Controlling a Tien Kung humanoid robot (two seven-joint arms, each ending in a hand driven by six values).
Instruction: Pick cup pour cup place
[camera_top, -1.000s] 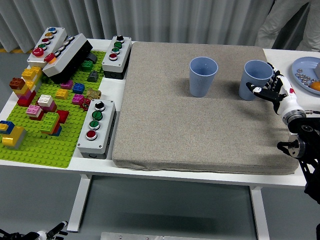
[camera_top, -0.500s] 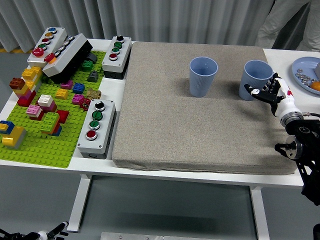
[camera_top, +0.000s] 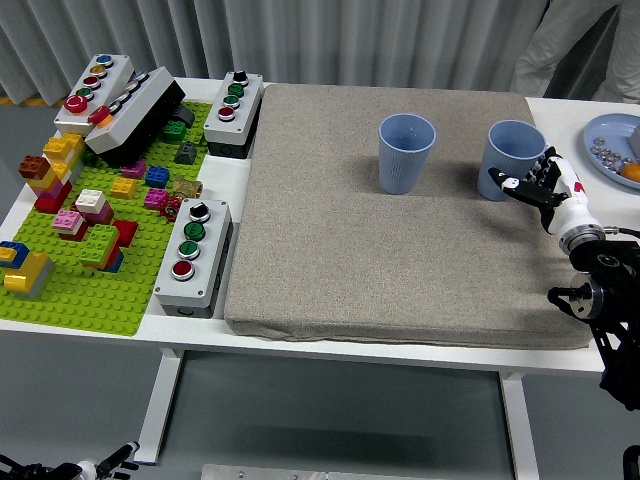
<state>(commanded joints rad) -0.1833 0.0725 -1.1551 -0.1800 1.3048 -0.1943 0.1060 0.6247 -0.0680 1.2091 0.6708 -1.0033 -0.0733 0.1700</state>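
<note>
We see two blue cups upright on the mat (camera_top: 400, 250), the right cup (camera_top: 512, 158) near its far right corner. Our right hand (camera_top: 540, 185) hovers just beside it, fingers spread, nothing gripped. We judge the pick is on: next, close around that cup.
</note>
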